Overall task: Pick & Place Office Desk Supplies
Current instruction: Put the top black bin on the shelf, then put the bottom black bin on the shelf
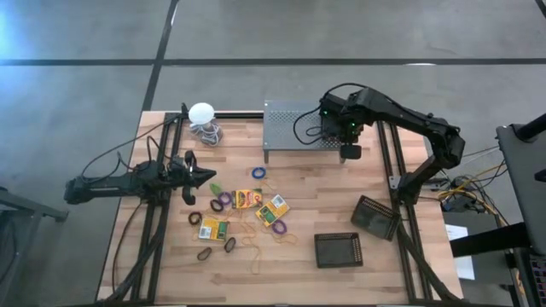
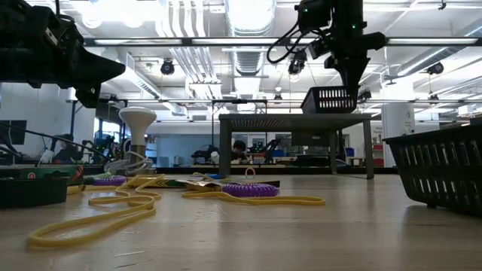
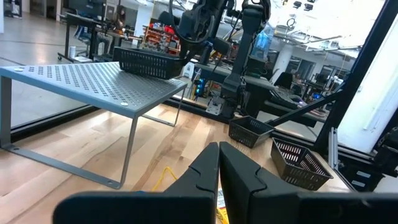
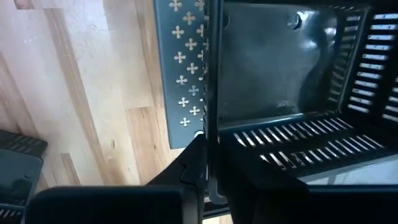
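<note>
A: We find the right end effector (image 2: pixel 348 81) above the grey perforated metal stand (image 1: pixel 294 128), its fingers straddling one wall of a small black wire-mesh bin (image 2: pixel 330 98) that sits on the stand's top. They still pinch that wall, we can tell; the wrist view is clear enough.

B: The left end effector (image 1: pixel 207 176) hangs over the wooden surface (image 1: pixel 341 196) near the yellow-and-green crayon boxes (image 1: pixel 247 199), fingers closed on nothing.

A: Two more black mesh bins (image 1: pixel 338 250) lie by the right edge, both upright. Rubber bands (image 2: pixel 120 207) scatter about; in the low view their colours are distinct.
</note>
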`<state>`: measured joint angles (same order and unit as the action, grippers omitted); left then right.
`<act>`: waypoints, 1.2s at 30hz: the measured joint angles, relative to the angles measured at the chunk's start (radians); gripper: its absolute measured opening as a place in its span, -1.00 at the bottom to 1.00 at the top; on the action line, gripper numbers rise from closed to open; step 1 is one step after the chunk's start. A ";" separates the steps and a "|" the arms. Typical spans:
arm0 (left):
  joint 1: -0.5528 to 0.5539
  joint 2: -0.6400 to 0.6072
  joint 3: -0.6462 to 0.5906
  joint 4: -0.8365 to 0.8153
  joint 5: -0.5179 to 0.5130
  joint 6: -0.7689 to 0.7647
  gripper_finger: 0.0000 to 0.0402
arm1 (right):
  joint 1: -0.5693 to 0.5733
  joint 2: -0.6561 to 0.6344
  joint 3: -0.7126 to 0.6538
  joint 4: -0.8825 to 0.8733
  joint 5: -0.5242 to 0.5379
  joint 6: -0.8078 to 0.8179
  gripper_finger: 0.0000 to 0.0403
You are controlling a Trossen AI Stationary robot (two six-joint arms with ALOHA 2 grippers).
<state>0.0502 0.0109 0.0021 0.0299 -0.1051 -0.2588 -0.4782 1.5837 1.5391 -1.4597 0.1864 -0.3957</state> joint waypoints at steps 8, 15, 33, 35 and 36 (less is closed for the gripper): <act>0.000 0.000 0.000 0.000 0.000 -0.001 -0.90 | 0.017 -0.004 0.020 -0.021 0.169 0.070 -0.41; 0.000 0.000 0.000 0.000 0.000 -0.003 -0.90 | 0.171 -0.080 0.046 -0.032 0.172 0.266 -0.31; -0.001 0.000 0.000 0.000 0.000 -0.110 -0.90 | 0.710 -0.294 -0.351 0.381 -0.145 0.782 -0.36; -0.001 0.000 0.000 0.000 0.000 -0.169 -0.90 | 0.743 -0.276 -0.435 0.487 -0.230 0.842 -0.29; -0.001 0.000 0.000 0.000 0.000 -0.190 -0.90 | 0.753 -0.261 -0.475 0.543 -0.278 0.857 -0.25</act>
<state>0.0494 0.0109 0.0025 0.0303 -0.1051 -0.4488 0.2750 1.3225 1.0637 -0.9164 -0.0912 0.4615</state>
